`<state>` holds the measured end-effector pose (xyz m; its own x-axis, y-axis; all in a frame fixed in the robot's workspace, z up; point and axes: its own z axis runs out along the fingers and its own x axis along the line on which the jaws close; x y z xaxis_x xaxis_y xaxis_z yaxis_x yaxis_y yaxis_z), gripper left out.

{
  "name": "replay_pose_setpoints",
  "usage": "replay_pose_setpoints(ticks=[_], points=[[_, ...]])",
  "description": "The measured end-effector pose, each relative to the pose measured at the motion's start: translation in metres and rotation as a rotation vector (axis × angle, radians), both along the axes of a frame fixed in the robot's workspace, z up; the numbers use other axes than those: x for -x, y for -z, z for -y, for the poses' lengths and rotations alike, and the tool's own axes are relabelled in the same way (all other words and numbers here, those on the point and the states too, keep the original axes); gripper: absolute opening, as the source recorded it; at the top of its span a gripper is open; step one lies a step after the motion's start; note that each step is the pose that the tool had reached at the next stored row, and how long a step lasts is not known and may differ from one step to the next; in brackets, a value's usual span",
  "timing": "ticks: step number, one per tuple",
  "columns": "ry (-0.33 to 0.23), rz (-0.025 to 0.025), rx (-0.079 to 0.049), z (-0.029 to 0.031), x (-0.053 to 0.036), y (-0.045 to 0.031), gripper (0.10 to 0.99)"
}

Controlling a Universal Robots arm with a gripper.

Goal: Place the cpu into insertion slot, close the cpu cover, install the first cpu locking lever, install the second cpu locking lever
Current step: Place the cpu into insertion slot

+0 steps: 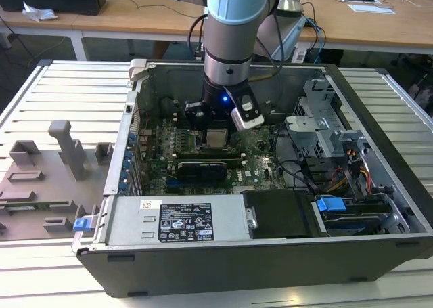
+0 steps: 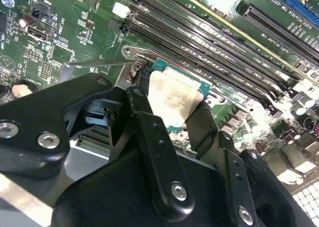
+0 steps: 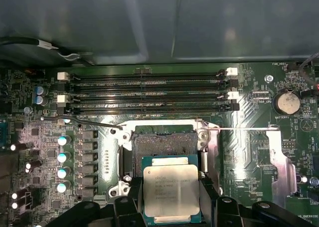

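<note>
Two fingers pinch the cpu by opposite edges, just beside the insertion slot, apparently not yet seated; we judge it light, stiff and fragile, best held by its edges.

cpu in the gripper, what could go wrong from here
1. The cpu, held in the gripper, looks offset from the insertion slot; lowered off-line, it could bend the exposed pins.
2. The wire lever lies close beside the slot and might snag a finger.
</note>
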<state>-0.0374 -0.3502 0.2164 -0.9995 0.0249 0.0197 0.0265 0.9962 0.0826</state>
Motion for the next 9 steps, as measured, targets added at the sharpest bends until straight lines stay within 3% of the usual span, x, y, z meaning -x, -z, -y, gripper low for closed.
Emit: replay_pose_setpoints(ticks=[9], points=[[0.000,0.0000,0.000,0.0000,0.0000,0.0087,0.541]])
